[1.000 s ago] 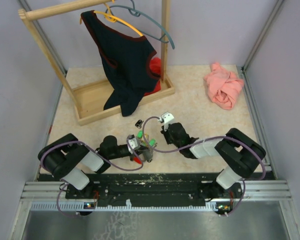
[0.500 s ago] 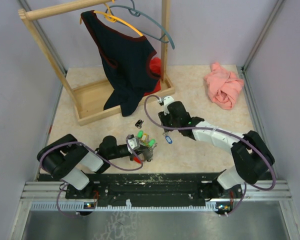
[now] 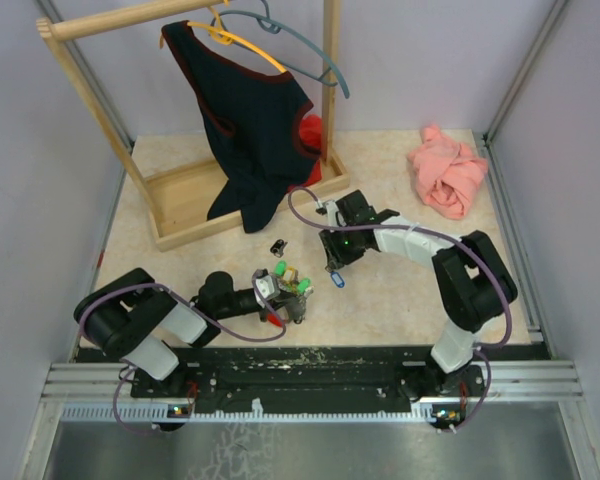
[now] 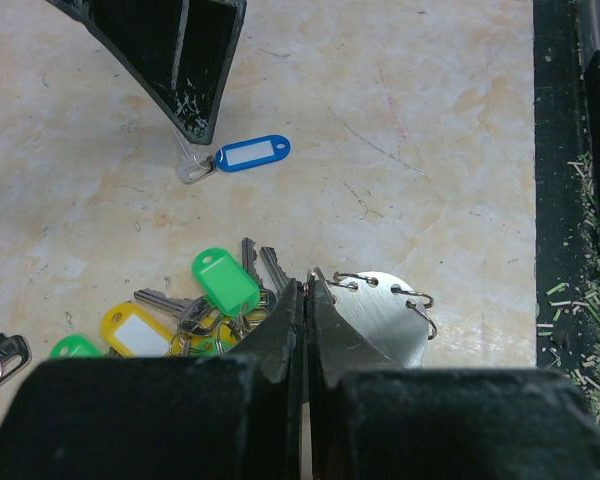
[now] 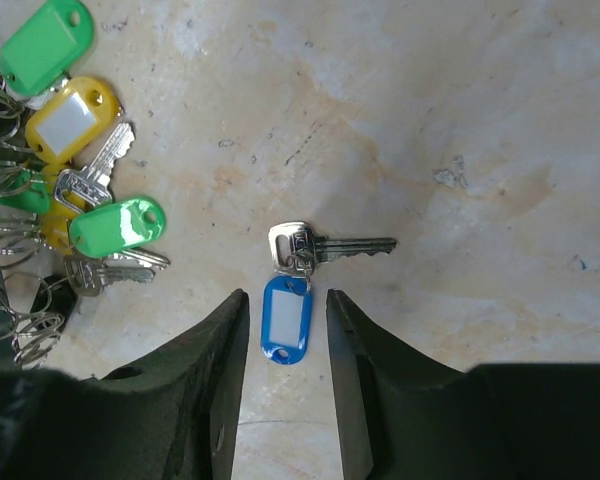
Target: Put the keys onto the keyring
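Observation:
My left gripper [image 4: 307, 297] is shut on the edge of the keyring [image 4: 385, 318], a silvery plate with wire rings, low over the table [image 3: 400, 300]. Beside it lies a bunch of keys with green [image 4: 225, 281] and yellow [image 4: 133, 330] tags; the same bunch of keys [image 3: 285, 274] shows from above. One key [image 5: 332, 245] with a blue tag [image 5: 285, 318] lies loose on the table. My right gripper [image 5: 286, 297] hovers open above it, one finger either side of the blue tag, touching nothing. The blue-tagged key [image 3: 333, 279] lies right of the left gripper [image 3: 293, 300].
A wooden rack [image 3: 195, 195] with a dark garment [image 3: 250, 120] and hangers stands at the back left. A pink cloth [image 3: 447, 175] lies at the back right. A small black object [image 3: 277, 245] sits behind the key bunch. The black base rail [image 3: 310, 375] runs along the near edge.
My right gripper has opened. The blue-tagged key now lies on the table beneath it. The left gripper has stayed put.

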